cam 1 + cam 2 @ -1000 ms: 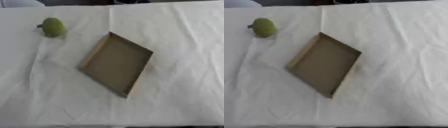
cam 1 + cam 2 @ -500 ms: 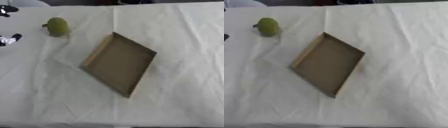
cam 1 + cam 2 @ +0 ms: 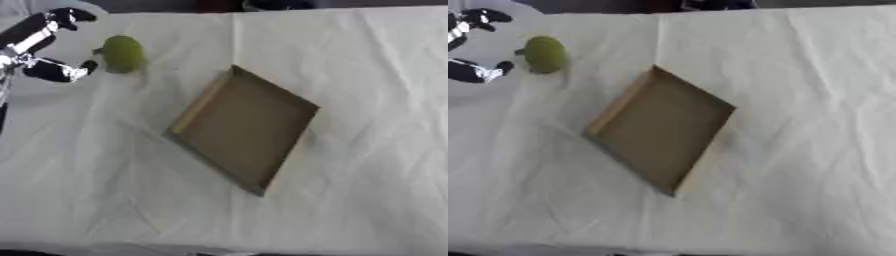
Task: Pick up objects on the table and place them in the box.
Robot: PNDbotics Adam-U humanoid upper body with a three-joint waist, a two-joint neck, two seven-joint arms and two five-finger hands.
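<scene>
While your left hand (image 3: 39, 47) hangs open and empty just left of the green fruit (image 3: 122, 53), well apart from the box (image 3: 245, 128), expect a light, firm, roll-prone object; wrap its widest middle.

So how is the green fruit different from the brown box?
The green fruit is round and smooth, while the brown box is flat with straight edges and corners. The fruit is much smaller than the box. The fruit sits at the far left of the table, right beside the left robot hand, whose fingers are spread open just left of it without touching; the box lies in the middle, empty, with nothing near it. Both rest on the white cloth.
</scene>
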